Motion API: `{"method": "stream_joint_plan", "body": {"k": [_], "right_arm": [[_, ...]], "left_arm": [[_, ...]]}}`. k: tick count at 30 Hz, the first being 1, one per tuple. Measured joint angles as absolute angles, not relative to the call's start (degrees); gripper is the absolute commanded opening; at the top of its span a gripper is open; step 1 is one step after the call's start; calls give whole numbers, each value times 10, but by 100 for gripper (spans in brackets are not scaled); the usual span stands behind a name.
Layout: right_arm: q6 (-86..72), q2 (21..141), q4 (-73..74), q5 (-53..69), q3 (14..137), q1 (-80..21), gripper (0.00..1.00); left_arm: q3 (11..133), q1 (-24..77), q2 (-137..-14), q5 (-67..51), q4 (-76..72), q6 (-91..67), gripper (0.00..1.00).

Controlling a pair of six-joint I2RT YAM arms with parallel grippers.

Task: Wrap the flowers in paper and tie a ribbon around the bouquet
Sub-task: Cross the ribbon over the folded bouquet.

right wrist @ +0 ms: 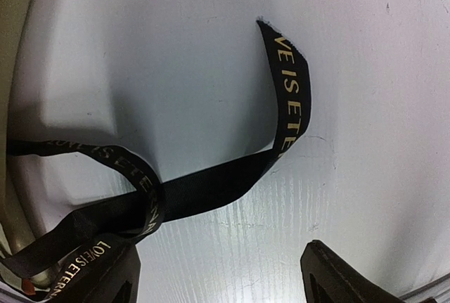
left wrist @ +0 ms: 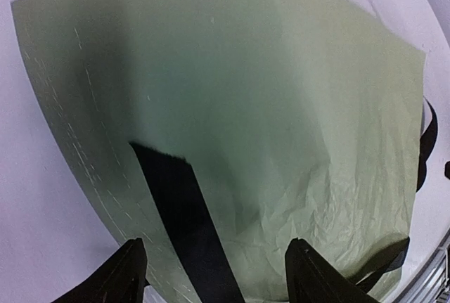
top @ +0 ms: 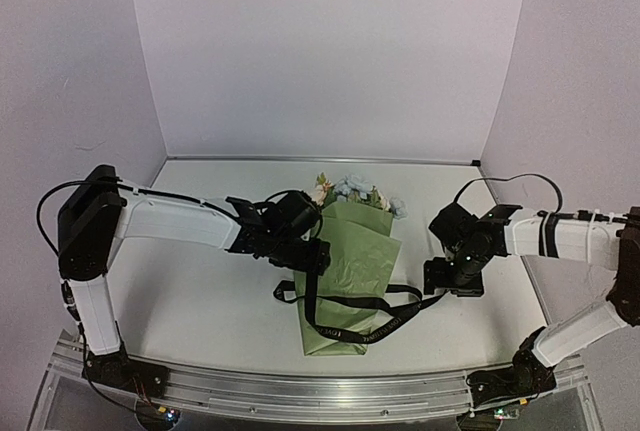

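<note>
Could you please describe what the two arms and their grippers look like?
The left arm and right arm have white links between bulky black joints, with thin black cables looping outside. The left gripper and right gripper each have two black, wedge-shaped fingers.

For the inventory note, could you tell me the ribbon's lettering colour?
Pale cream-gold on the black ribbon, clearest in the right wrist view.

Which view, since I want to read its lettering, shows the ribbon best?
The right wrist view: the ribbon lies close up, lettering legible. The top external view shows it looped across the bouquet, lettering tiny; the left wrist view shows only a plain black strip.
</note>
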State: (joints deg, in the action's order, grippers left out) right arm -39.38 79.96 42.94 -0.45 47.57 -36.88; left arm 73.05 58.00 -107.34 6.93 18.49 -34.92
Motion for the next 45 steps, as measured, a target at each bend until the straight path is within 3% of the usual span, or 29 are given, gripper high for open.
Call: {"method": "stream_joint_plan", "body": {"k": [10,23,33,45], "right_arm": [[-396,783,429,-6,471,-369,80],[-397,774,429,-10,466,-369,79],[-399,773,429,-13,464,-369,79],[-424,802,429,-18,465,-341,78]], "left_arm": [[753,585,-1133,63,246,-387,61],[757,585,-1149,62,238,-388,23],[756,584,-1149,78,228,-377,2],[745,570,-1082,112,216,-361,0]]}}
